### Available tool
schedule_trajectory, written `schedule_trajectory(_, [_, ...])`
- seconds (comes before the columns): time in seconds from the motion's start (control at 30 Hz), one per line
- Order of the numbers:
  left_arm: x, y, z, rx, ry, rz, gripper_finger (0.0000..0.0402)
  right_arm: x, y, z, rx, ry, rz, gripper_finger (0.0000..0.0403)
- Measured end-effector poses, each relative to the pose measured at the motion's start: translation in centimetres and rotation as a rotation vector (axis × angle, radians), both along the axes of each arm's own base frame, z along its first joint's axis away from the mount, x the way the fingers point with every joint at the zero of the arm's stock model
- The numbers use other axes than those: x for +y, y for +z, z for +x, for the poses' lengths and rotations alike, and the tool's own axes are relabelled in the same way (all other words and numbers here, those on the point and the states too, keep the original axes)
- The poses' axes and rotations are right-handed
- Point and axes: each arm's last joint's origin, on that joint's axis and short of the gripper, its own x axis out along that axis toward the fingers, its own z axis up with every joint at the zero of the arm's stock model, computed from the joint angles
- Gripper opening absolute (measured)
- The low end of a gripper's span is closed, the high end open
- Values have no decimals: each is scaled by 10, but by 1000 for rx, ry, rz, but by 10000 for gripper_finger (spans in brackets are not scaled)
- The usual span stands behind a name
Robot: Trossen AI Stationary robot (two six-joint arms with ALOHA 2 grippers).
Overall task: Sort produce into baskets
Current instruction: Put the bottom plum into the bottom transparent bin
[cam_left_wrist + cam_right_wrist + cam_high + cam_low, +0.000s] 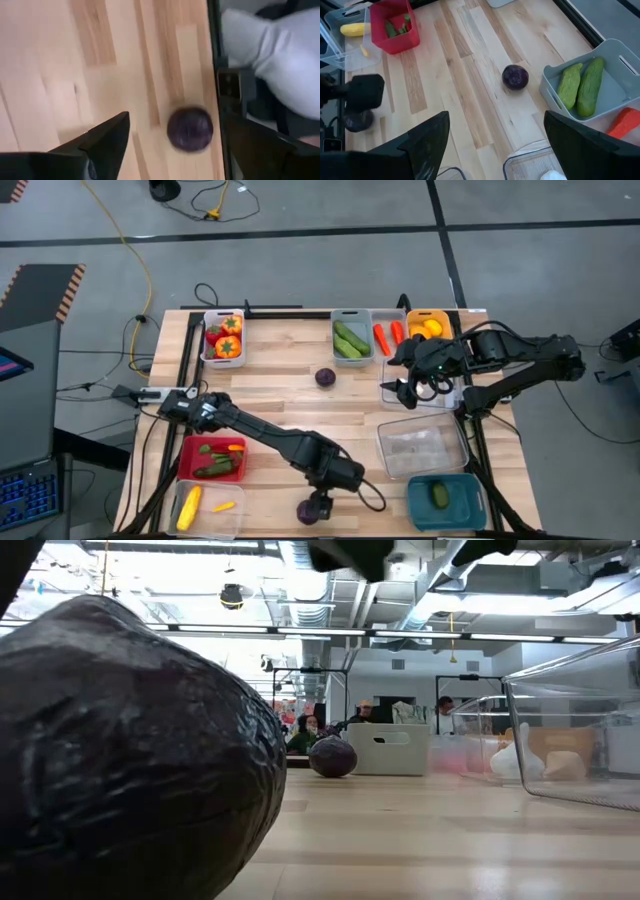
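Sorting looks mostly finished, judging by how little lies loose on the table (280,395). Along the far edge, a white basket (222,338) holds red and orange peppers, a grey basket (352,338) holds two green cucumbers, two carrots (388,333) sit just beside it, apparently in a clear bin, and an orange-yellow basket (428,323) holds yellow pieces. Near the front left, a red basket (211,459) carries green vegetables and a small orange piece, and a clear bin (208,507) below it holds yellow corn and another orange bit. At the front right, a teal basket (446,500) contains one green piece, and the clear basket (422,448) behind it looks empty. Two purple rounds remain out: one purple round (326,377) rests on bare wood near the table's middle, well apart from both arms; the other purple round (310,509) sits at the front edge, under the left gripper (318,506). The wrist view shows that gripper's fingers (107,137) spread to either side of this round, not touching it, so I judge it is being picked up or has just been let go; which, I cannot tell. The right gripper (408,392) hovers over the clear bin at the right with its fingers (427,137) spread wide and nothing between them. What seems left is a home for the two purple rounds.
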Motion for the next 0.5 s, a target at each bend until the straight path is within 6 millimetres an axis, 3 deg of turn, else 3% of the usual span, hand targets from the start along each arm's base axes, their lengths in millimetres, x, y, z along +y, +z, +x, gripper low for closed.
schedule_trajectory(0.33, [-18,-4,-18,78,-18,75,380,0,-2,-2,30,0,-4,350])
schedule_trajectory(0.5, [-30,-4,-24,52,19,140,393,0,-2,-2,30,0,-3,350])
